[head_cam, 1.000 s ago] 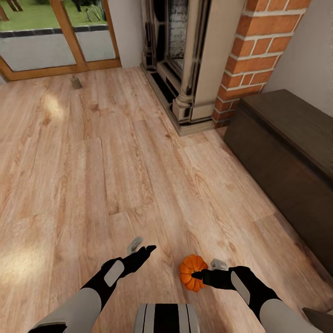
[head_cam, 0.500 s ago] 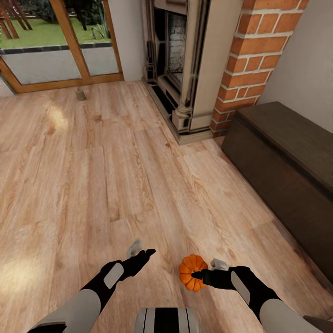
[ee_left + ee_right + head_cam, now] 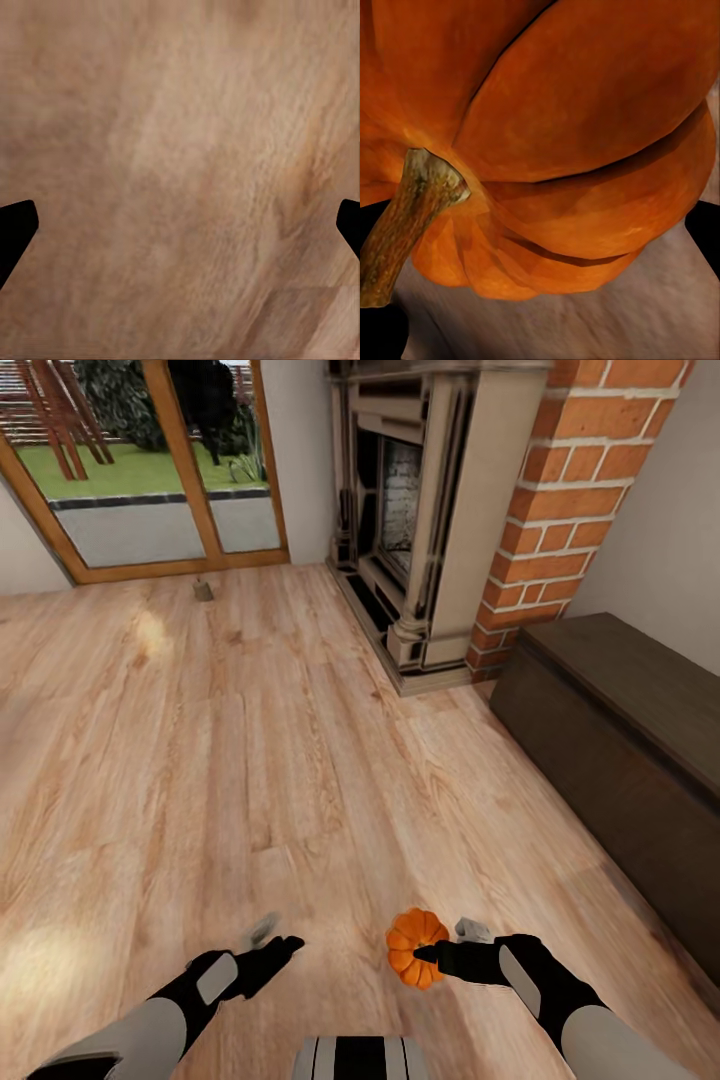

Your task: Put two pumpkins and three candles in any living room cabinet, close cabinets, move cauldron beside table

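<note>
Floor (image 3: 200, 760): light wood plank, taking up most of the head view. No obstacle on it between you and the cabinet.

Cabinet (image 3: 620, 760): long dark brown unit along the right edge of the frame, running from centre right toward lower right. Its front reads flat and shut; no door stands open.

Fireplace (image 3: 420, 530): upper centre, with brick column (image 3: 570, 510) to its right, just beside the cabinet's far end. Glass doors (image 3: 140, 470) at upper left.

Pumpkin (image 3: 417, 947): lower centre, pinched in your right gripper (image 3: 425, 955). The right wrist view shows its ribbed orange body (image 3: 585, 135) and stem (image 3: 405, 217) close up, with dark fingertips either side, so the grasp looks firm.

Left gripper (image 3: 275, 945): lower left, carrying nothing. The left wrist view shows the fingers (image 3: 15, 232) spread wide over bare planks.

Candle (image 3: 203, 591): small grey-tan stub on the floor at upper left, near the glass doors, well apart from you.

Step in hand, as I judge it: you are carrying a pumpkin to the cabinet, with stowing not yet done.

Next move calls for: turn toward the right of the frame, close on the cabinet front, and use your free left gripper to open a door before you put the pumpkin in. The front has no handle, so expect to work an edge.
</note>
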Available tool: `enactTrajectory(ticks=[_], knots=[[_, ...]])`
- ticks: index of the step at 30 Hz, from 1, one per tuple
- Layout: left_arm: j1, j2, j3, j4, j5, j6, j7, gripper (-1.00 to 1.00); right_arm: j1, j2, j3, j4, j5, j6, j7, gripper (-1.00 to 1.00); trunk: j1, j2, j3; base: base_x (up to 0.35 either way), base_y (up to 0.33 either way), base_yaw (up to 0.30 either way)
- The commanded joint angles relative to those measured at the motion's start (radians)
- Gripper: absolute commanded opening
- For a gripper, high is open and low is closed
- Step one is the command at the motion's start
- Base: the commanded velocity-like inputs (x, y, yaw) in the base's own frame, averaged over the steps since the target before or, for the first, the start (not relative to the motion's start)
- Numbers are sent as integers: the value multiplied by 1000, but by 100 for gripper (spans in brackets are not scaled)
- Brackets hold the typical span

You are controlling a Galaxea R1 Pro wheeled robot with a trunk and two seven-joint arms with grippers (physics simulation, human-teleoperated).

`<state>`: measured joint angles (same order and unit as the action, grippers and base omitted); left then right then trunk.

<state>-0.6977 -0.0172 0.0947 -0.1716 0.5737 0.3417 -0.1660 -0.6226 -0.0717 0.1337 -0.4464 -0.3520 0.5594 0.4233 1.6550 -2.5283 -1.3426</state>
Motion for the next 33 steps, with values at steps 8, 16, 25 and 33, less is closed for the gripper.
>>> enactTrajectory(ticks=[8, 16, 25, 33], knots=[[1, 24, 8, 45, -2, -32, -2, 100, 1, -1, 6, -2, -2, 1, -4, -100, -4, 2, 39, 0, 0, 214], [1, 25, 7, 92, -3, -54, -1, 100, 1, -2, 7, -2, -2, 1, -4, -100, -7, 4, 78, 0, 0, 224], [9, 24, 7, 120, -11, -140, -1, 100, 1, 0, 7, -2, -2, 0, -7, -100, -11, 6, 122, 0, 0, 228], [12, 43, 8, 120, -11, -168, -7, 100, 1, 0, 9, -2, -2, -1, -11, -100, -15, 8, 154, 0, 0, 54]])
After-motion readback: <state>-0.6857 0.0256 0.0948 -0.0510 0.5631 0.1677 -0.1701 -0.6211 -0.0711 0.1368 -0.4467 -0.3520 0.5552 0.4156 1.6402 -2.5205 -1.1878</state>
